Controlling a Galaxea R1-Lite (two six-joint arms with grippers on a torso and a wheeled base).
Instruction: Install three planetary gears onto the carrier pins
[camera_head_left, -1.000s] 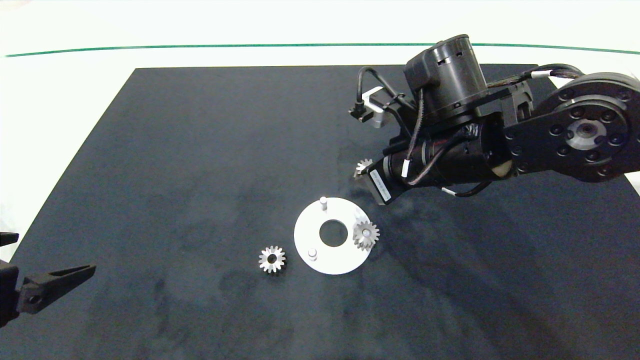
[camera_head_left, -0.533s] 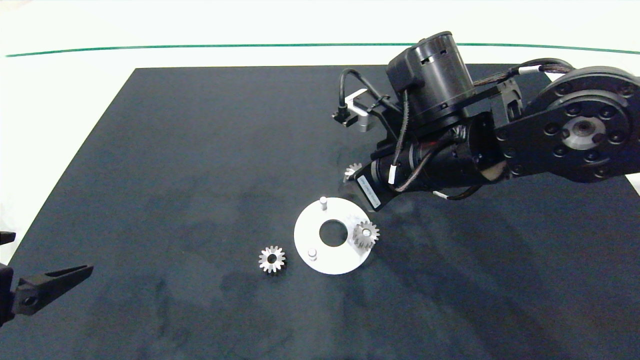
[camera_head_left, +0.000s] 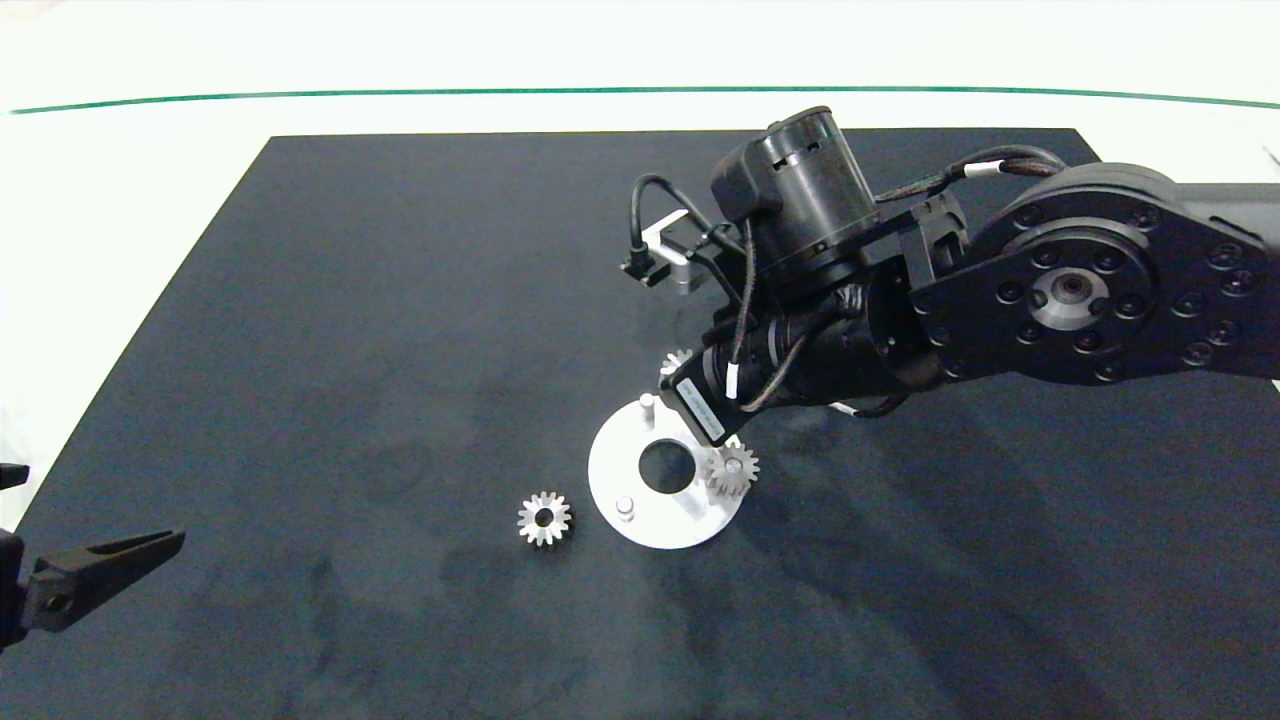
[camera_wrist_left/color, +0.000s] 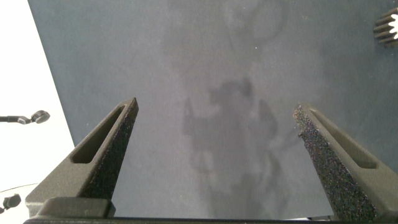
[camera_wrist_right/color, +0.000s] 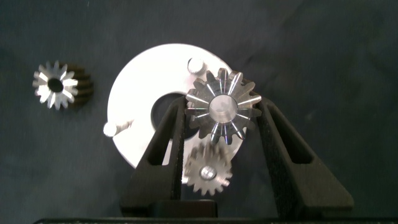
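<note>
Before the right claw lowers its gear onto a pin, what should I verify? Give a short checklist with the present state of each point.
1. Right claw grips the held gear firmly: ok.
2. Far pin is free: ok.
3. Held gear is centred over the far pin: not ok, the pin shows beside it.
4. Seated gear sits on its pin: ok.
5. Left claw is open and away from the disc: ok.

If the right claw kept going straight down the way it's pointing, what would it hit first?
Probably the white disc: the right gripper holds a gear above it, near a bare pin. Whether the gear's hole lines up with the pin is unclear.
</note>
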